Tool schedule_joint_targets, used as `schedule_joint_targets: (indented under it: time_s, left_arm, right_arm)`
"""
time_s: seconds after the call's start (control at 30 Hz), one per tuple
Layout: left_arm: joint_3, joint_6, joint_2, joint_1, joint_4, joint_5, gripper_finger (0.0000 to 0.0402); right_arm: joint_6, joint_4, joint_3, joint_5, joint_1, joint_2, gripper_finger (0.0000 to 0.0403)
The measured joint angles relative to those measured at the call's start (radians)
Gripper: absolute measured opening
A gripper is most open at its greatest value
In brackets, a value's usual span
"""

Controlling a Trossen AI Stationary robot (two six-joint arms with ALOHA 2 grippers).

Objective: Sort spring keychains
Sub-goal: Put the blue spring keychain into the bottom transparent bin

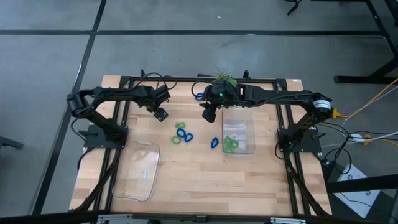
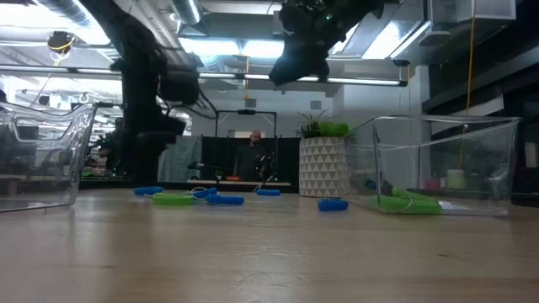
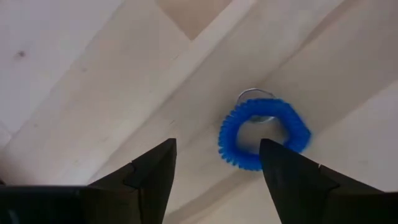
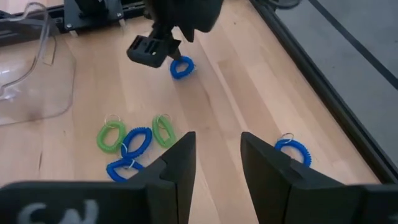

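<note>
A blue spring keychain (image 3: 264, 134) lies flat on the wooden table, its metal ring on the far side. My left gripper (image 3: 217, 155) hangs open just above it, pointing down, with the coil beside one finger; the right wrist view shows the pair (image 4: 181, 66). More spring keychains, green and blue, lie in a cluster (image 1: 182, 134) at mid table. One blue one (image 1: 214, 142) lies beside the right tray. My right gripper (image 1: 209, 112) waits open, high over the table's far middle.
A clear tray (image 1: 238, 135) on the right holds green keychains (image 2: 408, 202). Another clear tray (image 1: 140, 171) stands near left. A potted plant (image 2: 324, 160) and one more blue keychain (image 1: 199, 95) sit at the far edge. A person stands in the room behind the table.
</note>
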Motion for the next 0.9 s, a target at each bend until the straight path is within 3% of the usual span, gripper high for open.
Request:
schedule_joint_targets:
  time_s: [0.27,0.43,0.9]
  left_arm:
    - [0.009,0.007,0.132,0.015,0.045,0.075,0.0227]
    - [0.007,0.006,0.133,0.014,0.046,0.070,0.0208]
    - [-0.001,-0.001,0.067,0.013,0.038,0.051,0.0016]
  right_arm:
    - [0.000,0.000,0.000,-0.024,0.000,0.000,0.0126]
    - [0.003,-0.001,0.000,-0.026,0.000,0.000,0.0126]
    - [0.003,-0.005,0.000,-0.026,0.000,0.000,0.0126]
